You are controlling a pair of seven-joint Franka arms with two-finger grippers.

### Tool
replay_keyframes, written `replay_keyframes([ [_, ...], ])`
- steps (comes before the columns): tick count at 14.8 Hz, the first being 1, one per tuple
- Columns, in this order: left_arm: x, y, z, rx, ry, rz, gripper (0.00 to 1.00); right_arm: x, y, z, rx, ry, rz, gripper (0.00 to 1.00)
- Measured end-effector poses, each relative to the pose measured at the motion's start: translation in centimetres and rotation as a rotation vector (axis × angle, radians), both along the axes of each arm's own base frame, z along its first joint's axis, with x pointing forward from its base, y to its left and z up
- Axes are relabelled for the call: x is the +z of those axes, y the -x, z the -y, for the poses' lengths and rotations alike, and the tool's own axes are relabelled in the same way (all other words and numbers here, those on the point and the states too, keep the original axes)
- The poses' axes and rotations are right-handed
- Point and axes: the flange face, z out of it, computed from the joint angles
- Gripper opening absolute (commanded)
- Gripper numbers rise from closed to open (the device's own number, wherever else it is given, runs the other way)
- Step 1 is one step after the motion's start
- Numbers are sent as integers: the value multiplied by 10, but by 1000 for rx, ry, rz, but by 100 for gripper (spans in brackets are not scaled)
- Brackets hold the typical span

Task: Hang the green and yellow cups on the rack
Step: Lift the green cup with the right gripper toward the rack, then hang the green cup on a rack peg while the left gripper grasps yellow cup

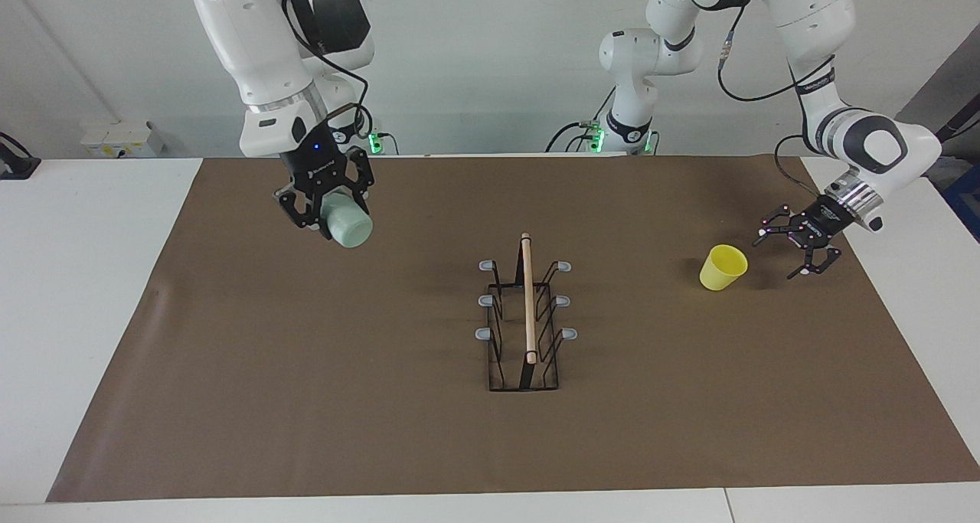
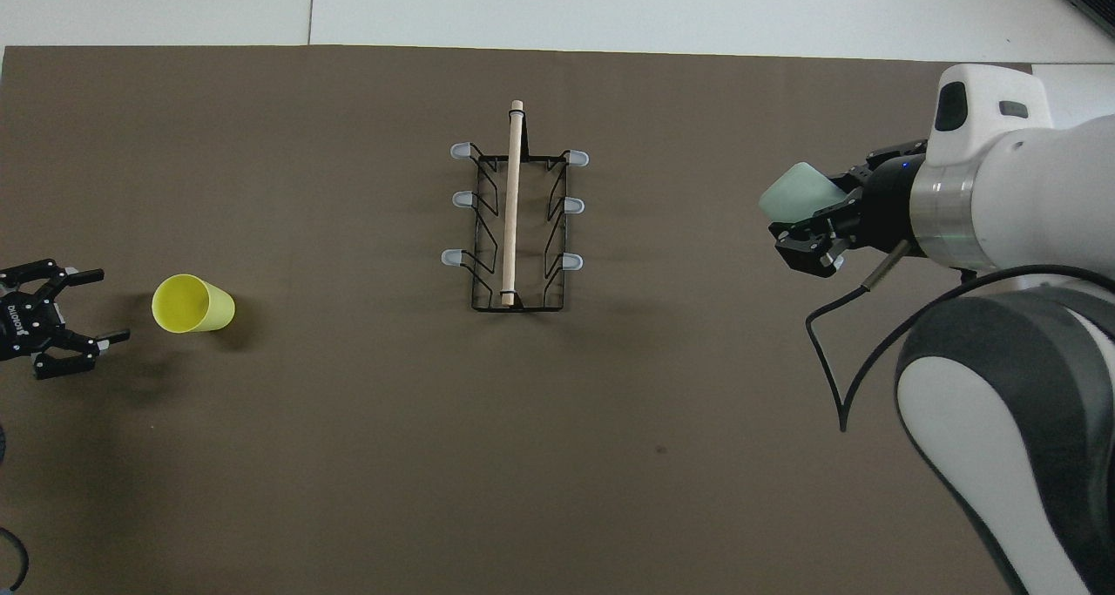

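Risk: right gripper (image 1: 337, 215), clamped on the green cup (image 1: 348, 225), could misalign it at the rack (image 1: 525, 320); left gripper (image 1: 801, 249) gapes empty beside the yellow cup (image 1: 722, 268).

A white worktop (image 1: 76, 293) carries a brown mat (image 1: 344, 400), with the rack (image 1: 525, 316) at middle and the yellow cup (image 1: 722, 268) toward the left arm's end.

A matt brown paper-like sheet (image 1: 306, 400) covers the smooth white table (image 1: 76, 278), the rack (image 1: 525, 331) is thin black wire with a pale wooden rod, and the yellow cup (image 1: 722, 268) and green cup (image 1: 347, 224) look like smooth plastic.
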Motion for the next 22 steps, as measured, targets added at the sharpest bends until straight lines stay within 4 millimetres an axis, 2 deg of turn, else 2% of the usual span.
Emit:
replay_keyframes([
  [2, -11, 8, 2, 26, 35, 0, 100, 0, -4, -4, -48, -101, 42, 0],
  [5, -22, 20, 8, 47, 117, 2, 100, -12, -1, -20, -121, -275, 66, 0],
  [8, -31, 30, 14, 88, 164, 10, 100, -29, 17, -33, -119, -428, 148, 0],
  [11, -35, 36, 22, 109, 199, 30, 100, -48, 39, -35, -124, -517, 293, 0],
  [16, -46, 40, 45, 113, 220, 71, 100, -86, 57, -45, -100, -639, 467, 0],
  [20, -54, 40, 55, 147, 206, 85, 100, -120, 70, -68, -58, -662, 459, 0],
  [22, -58, 37, 68, 131, 191, 97, 100, -151, 77, -87, -57, -717, 510, 0],
])
